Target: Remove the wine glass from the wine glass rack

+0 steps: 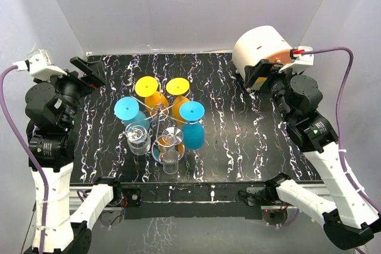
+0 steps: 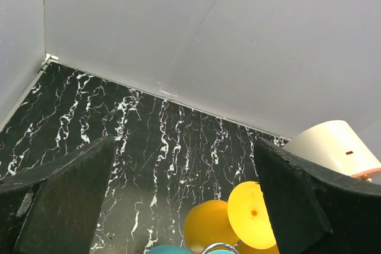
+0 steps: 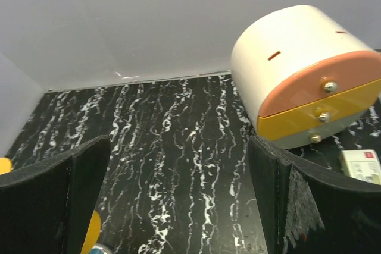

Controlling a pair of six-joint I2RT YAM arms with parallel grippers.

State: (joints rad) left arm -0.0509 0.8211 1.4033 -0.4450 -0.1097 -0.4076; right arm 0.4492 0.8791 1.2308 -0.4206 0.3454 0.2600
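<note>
We are looking down on a black, white-veined marble-patterned surface [image 1: 238, 117]. The silver metal wire wine glass rack [image 1: 159, 111] is standing near its middle, between the two arms. Glasses are hanging from the rack all round, feet upward: two orange glasses with yellow feet [image 1: 147, 86] on the far side, two blue glasses [image 1: 191, 112] at left and right, a clear wine glass [image 1: 138, 137] at the near left, and a second clear glass [image 1: 171, 157] at the near side.

The left pincer [image 1: 89, 69] is hovering over the far left part of the surface, well apart from the rack and every glass. In its wrist view its black fingers [image 2: 59, 200] are standing wide apart and gripping nothing. Bare surface and parts of the rack and its glasses are showing in the gap.

The right pincer [image 1: 257, 77] is hovering at the far right, near a cream cylindrical container with an orange and yellow end [image 1: 265, 49]. In the right wrist view its fingers [image 3: 309, 200] are likewise spread wide and holding nothing. The container is lying on its side beyond the right-hand finger rather than between the two, and a small white object with a red mark [image 3: 363, 166] is sitting just below it.
</note>
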